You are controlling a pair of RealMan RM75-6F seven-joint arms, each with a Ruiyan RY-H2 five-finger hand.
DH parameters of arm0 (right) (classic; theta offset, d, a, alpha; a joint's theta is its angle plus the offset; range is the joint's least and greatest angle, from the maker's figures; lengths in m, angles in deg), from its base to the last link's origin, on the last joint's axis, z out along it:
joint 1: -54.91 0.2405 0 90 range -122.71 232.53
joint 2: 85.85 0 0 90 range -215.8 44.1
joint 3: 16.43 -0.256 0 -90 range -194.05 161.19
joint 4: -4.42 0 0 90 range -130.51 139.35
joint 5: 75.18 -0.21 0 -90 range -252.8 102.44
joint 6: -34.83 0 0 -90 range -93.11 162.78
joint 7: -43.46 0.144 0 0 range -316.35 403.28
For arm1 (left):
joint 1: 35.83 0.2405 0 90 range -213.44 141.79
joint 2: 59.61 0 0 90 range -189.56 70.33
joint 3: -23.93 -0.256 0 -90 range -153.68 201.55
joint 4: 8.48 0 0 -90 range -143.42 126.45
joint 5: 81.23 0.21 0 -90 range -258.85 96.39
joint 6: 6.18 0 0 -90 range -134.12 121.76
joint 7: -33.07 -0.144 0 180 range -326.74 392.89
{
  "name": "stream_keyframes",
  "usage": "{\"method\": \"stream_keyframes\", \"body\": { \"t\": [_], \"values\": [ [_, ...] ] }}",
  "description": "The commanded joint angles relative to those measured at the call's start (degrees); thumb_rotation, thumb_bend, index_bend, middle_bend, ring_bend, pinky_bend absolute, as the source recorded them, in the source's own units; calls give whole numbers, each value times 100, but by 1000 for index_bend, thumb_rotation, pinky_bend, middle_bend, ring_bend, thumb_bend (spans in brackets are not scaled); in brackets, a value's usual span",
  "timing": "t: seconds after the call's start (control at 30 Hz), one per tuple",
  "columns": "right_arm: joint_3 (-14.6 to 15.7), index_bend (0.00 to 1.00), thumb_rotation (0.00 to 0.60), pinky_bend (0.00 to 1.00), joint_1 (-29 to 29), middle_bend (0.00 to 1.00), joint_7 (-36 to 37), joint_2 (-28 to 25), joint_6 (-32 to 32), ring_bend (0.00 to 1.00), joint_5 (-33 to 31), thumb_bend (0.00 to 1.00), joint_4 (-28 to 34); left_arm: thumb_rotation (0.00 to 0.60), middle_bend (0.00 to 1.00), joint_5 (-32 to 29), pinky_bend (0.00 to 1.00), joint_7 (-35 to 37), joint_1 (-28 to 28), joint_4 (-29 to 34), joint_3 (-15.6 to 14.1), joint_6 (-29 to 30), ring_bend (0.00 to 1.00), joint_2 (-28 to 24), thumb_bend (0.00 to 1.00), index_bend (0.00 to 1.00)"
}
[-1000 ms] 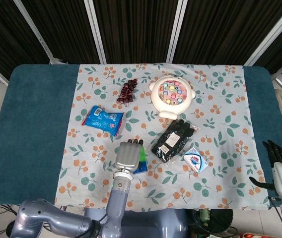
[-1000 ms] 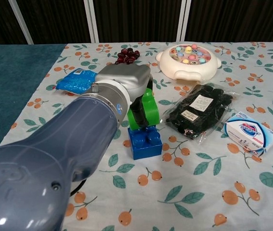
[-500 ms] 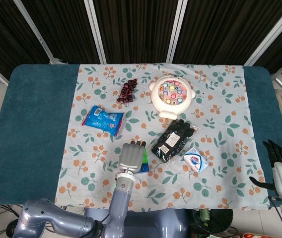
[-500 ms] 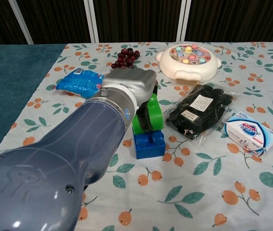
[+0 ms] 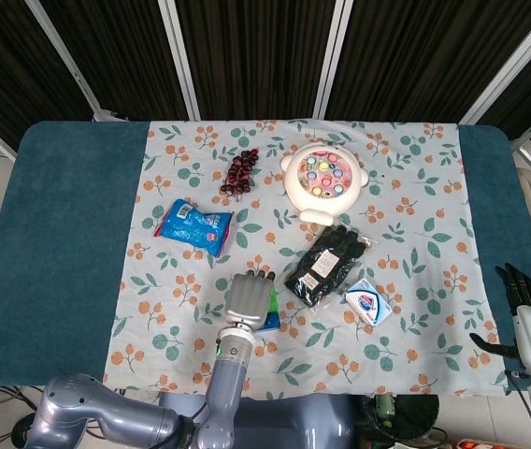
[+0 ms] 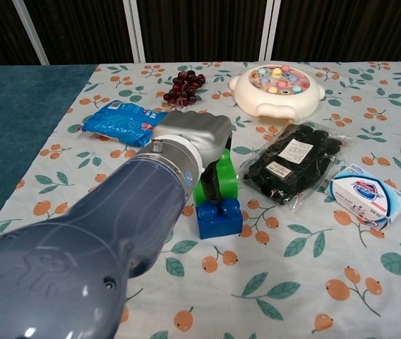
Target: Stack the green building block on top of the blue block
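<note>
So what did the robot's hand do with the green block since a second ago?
The left hand, holding the green block, carried it rightward and lower onto the blue block. The right hand and everything else on the table stayed put, except the blue block, which shifted slightly rightward.

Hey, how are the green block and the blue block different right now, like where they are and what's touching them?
The green block sits on top, held by the left hand, while the blue block rests on the tablecloth beneath it with no fingers around it. The green block is partly hidden by a dark finger; the blue block shows its front face and a stud. Both are plastic building blocks, stacked one on the other.
</note>
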Motion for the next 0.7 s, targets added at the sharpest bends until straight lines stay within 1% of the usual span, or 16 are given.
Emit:
{"method": "stream_keyframes", "body": {
  "t": [0.03,0.2,0.27,0.3,0.37,0.4,0.47,0.53,0.6,0.7],
  "values": [
    [0,0,600,189,0,0,-1,1,-3,0,1,144,1,600,456,-27,564,-18,-2,30,3,-9,426,-18,358,474],
    [-6,0,600,189,-2,0,6,2,-8,0,-4,147,2,600,414,-58,539,-41,-5,95,-24,-29,399,-61,354,438],
    [-3,0,600,189,-4,0,5,3,-14,0,6,148,0,600,349,-93,491,-59,-3,144,-31,-51,343,-93,331,381],
    [-2,0,600,189,-4,0,5,3,-14,0,7,148,0,600,299,-110,450,-68,-3,171,-31,-60,295,-110,310,328],
    [-6,0,600,189,-4,0,6,6,-21,0,6,152,-3,600,181,-129,345,-83,-5,227,-35,-68,182,-147,274,178],
    [-11,0,600,189,-5,0,7,10,-32,0,12,153,-9,600,146,-147,310,-82,-3,272,-30,-74,147,-169,264,134],
    [-11,0,600,189,-5,0,8,16,-41,0,21,158,-18,600,47,-181,200,-101,-5,346,-22,-73,49,-208,227,35],
    [-11,0,600,190,-8,0,14,16,-44,0,21,160,-22,600,6,-225,124,-134,-13,434,-15,-62,9,-254,202,4],
    [-11,0,600,189,-8,0,18,16,-47,0,27,161,-21,600,0,-253,66,-170,-22,504,-19,-50,0,-303,176,0],
    [-10,0,600,189,-9,0,19,17,-50,0,31,162,-30,600,0,-301,42,-203,-18,707,-27,-40,0,-414,163,0]
  ]
}}
